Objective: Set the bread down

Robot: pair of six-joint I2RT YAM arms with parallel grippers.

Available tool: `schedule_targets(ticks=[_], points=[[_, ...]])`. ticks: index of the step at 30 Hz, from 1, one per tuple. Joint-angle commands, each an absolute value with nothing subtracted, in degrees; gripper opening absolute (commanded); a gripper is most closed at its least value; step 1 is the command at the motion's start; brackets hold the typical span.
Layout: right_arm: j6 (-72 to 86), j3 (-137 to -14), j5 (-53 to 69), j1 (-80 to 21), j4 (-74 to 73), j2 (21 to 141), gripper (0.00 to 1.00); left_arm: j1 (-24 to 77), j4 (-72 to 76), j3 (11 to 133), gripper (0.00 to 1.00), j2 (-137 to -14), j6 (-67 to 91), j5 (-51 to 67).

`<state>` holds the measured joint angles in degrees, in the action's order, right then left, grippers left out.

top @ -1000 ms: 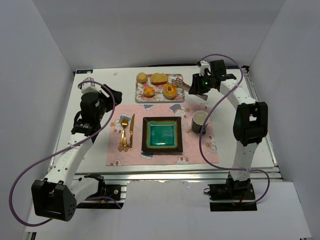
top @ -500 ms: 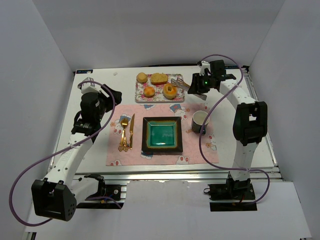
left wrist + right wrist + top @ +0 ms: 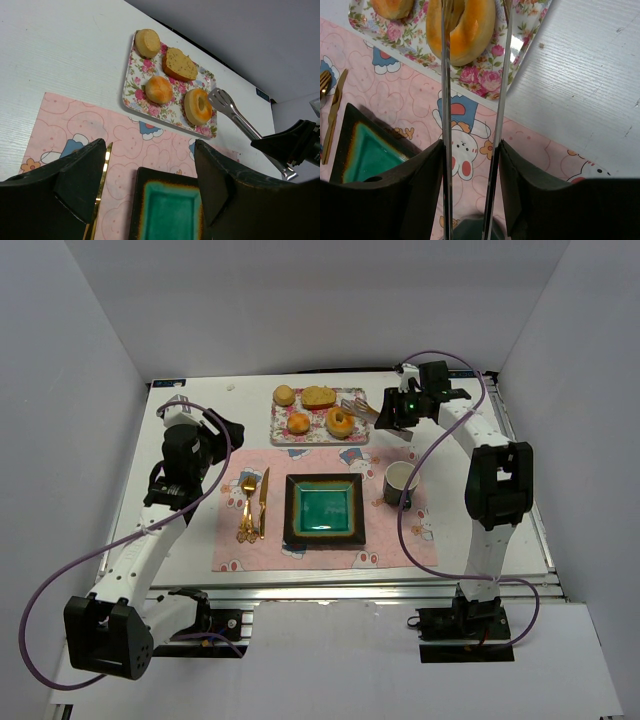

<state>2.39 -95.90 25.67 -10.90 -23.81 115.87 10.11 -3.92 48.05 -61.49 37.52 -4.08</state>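
Golden-orange and ring-shaped, the bread (image 3: 462, 30) lies at the right end of a flowered tray (image 3: 129, 85), with its hole facing up. On the same tray are a small orange bun (image 3: 159, 89), a tan loaf slice (image 3: 179, 64) and a pale round bun (image 3: 147, 43), each a little apart from the others.

The right fingers (image 3: 410, 190) pinch a pair of metal tongs (image 3: 445, 100), one arm lying against the inside of each finger. The arms of the tongs are spread. In the right wrist view one arm crosses the hole of the bread and the other runs along its right side. Whether the tips touch the bread I cannot tell.

The left fingers (image 3: 75, 175) are spread wide and hold nothing. They hang above the left part of a pink mat (image 3: 385, 535).

The near rim of the tray lies just beyond the far edge of the mat. A dark square plate (image 3: 324, 511) with a teal centre sits in the middle of the mat, and a strip of mat shows between it and the tray. A cup (image 3: 400, 480) stands just beside the right edge of the plate, and gold cutlery (image 3: 252, 505) lies to its left. To the right of the tray the white bench (image 3: 590, 90) is bare.
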Motion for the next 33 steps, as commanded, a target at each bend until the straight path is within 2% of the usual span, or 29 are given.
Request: schedule_targets(ticks=[1, 16, 21, 33], points=[[2.9, -96.68, 26.37, -10.81, -22.41, 117.07, 0.52, 10.2, -3.52, 48.16, 0.81, -61.17, 37.53, -4.66], [4.74, -95.89, 27.33, -10.99, -22.24, 117.77, 0.5, 10.2, -4.22, 47.81, 0.81, -59.85, 37.71, -5.01], [5.97, -95.1, 28.39, -11.07, -21.89, 117.77, 0.39, 10.2, -4.48, 47.72, 0.81, -59.24, 37.79, -5.27], [6.59, -95.36, 34.18, -10.02, -20.48, 114.97, 0.05, 10.2, -4.83, 47.72, 0.81, -57.83, 37.88, -5.89]])
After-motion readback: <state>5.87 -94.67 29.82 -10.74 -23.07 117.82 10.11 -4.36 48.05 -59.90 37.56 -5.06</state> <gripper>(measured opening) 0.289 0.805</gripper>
